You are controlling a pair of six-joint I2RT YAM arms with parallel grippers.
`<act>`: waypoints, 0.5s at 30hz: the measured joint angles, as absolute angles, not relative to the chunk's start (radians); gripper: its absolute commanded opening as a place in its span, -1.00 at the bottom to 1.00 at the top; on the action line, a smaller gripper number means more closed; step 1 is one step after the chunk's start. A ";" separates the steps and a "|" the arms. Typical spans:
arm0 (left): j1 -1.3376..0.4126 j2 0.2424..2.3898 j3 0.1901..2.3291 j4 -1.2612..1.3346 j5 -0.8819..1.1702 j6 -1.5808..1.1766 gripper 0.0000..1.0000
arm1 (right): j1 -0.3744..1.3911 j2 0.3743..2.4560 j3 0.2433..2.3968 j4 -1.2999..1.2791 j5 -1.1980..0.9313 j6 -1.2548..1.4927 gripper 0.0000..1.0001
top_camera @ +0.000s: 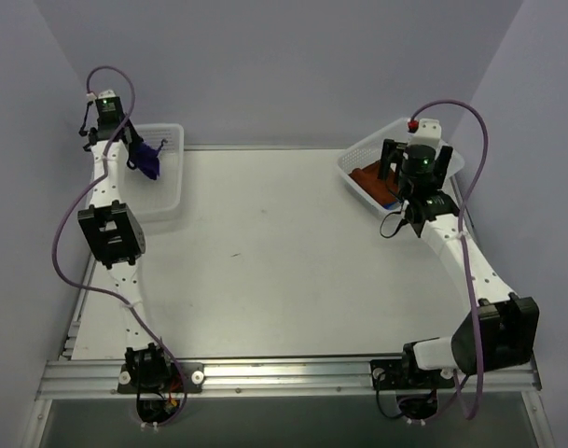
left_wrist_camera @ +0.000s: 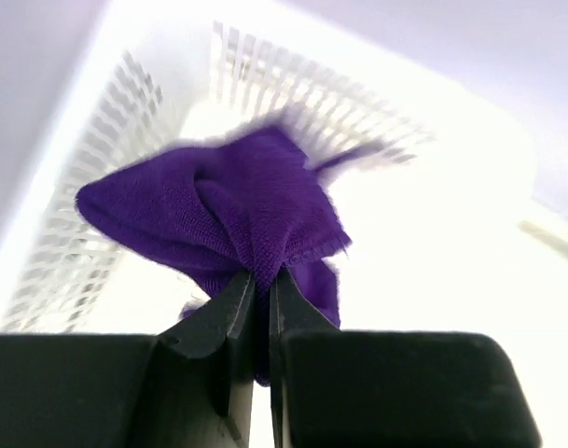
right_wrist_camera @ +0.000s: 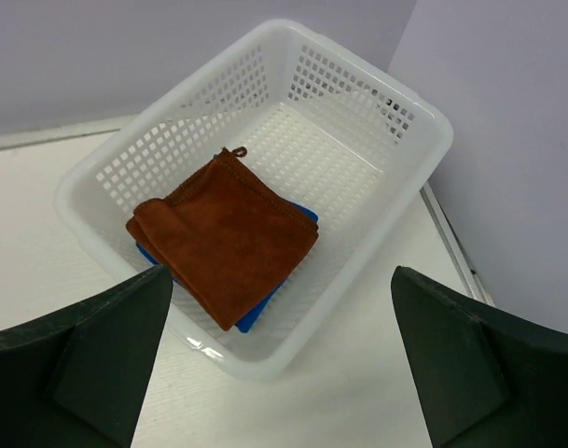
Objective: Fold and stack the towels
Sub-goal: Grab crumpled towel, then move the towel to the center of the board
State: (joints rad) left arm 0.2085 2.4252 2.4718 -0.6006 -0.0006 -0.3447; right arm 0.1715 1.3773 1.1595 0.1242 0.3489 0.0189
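Note:
My left gripper [top_camera: 137, 154] is shut on a crumpled purple towel [top_camera: 150, 160] and holds it above the white basket [top_camera: 170, 191] at the far left. In the left wrist view the towel [left_wrist_camera: 228, 210] bunches between my closed fingers [left_wrist_camera: 229, 308], with the basket wall [left_wrist_camera: 97, 187] behind. My right gripper [top_camera: 407, 173] is open and empty, above the near edge of the white basket [top_camera: 369, 147] at the far right. That basket [right_wrist_camera: 409, 187] holds a folded brown towel [right_wrist_camera: 229, 233] lying on a folded blue towel [right_wrist_camera: 256, 313].
The grey table [top_camera: 265, 252] lies between the two baskets. Pale walls close in behind and at both sides. A metal rail [top_camera: 284, 373] runs along the near edge by the arm bases.

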 measured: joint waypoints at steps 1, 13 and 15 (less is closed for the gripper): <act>0.205 2.362 2.443 -0.597 0.001 -0.345 -0.95 | 0.171 1.344 1.139 0.121 0.348 0.043 1.00; -0.135 1.561 2.120 -0.509 0.006 -0.370 -0.95 | 0.179 0.931 0.948 -0.024 0.196 0.270 1.00; -0.221 1.436 1.988 -0.478 0.042 -0.398 -0.95 | 0.179 0.871 0.920 -0.056 0.170 0.289 1.00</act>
